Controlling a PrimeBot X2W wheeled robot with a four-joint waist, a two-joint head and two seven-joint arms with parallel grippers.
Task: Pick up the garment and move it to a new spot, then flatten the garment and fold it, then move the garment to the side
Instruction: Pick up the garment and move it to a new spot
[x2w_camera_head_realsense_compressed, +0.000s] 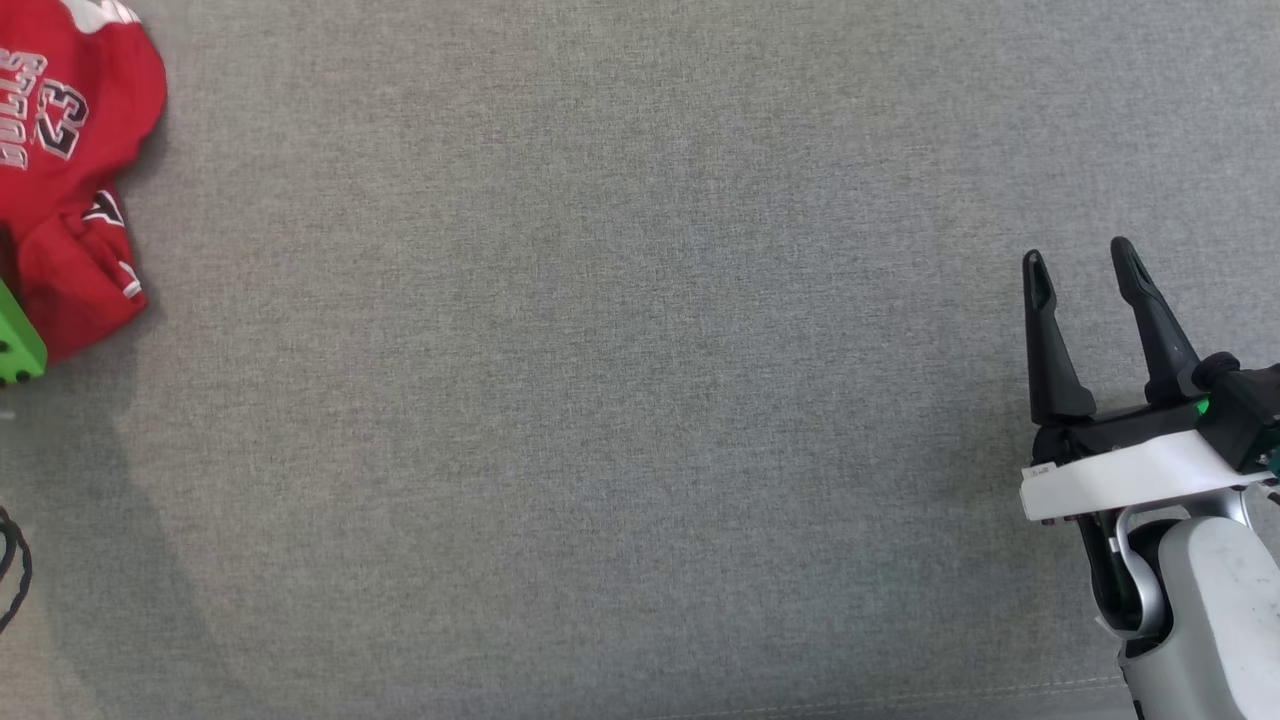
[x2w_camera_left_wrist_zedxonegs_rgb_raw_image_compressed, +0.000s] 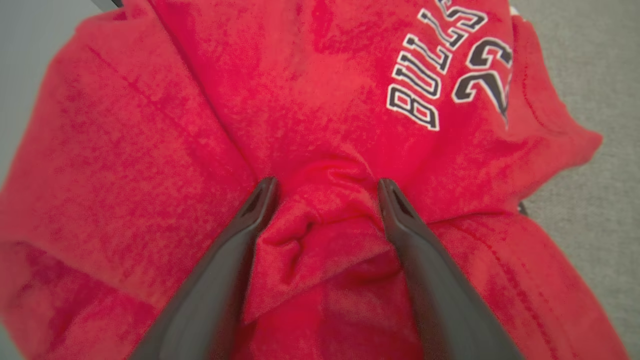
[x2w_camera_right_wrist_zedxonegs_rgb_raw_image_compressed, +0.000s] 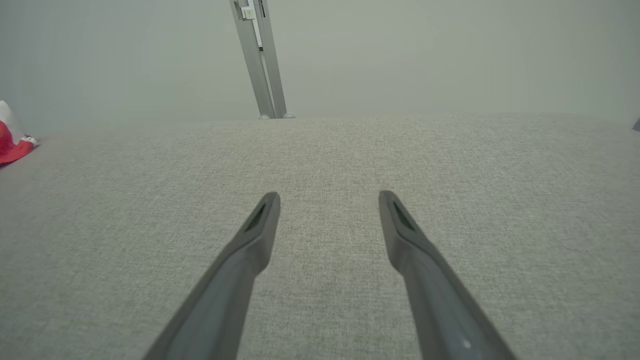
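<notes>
Loosely bunched, the jersey (x2w_camera_head_realsense_compressed: 75, 180) runs near-to-far.

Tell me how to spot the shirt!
On the wide grey fabric surface, look to the head view's upper left. A crumpled garment lies there, next to a green part. It alone is bright red, printed with BULLS and 23.

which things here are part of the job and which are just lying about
For the job:
red jersey, bunched at the far left
left gripper, open, fingers astride a fold of it
right gripper, open, over the grey cloth

Just there:
green piece at the left edge (cannot tell what)
black cable
metal post beyond the grey cloth
</notes>
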